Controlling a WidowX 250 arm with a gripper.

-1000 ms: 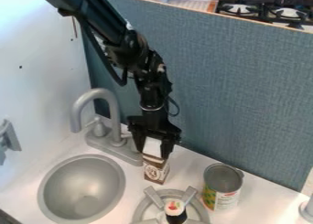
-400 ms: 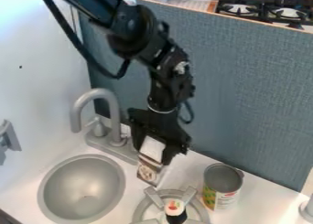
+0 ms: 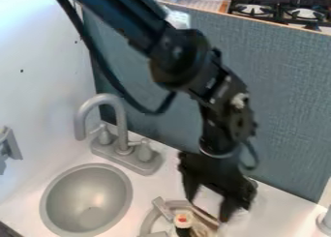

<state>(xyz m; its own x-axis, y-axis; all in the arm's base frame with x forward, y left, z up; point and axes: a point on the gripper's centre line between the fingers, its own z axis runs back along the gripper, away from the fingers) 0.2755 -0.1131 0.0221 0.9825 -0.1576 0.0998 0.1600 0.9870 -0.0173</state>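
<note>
While the end effector (image 3: 208, 208) gripped a tilted carton (image 3: 207, 199), a burner (image 3: 150, 222) lay nearby. A faucet (image 3: 121, 116) adjoined the sink (image 3: 87, 202).

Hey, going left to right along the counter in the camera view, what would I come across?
Sink → stove burner → gripper holding a carton → grey object at the right edge.
</note>
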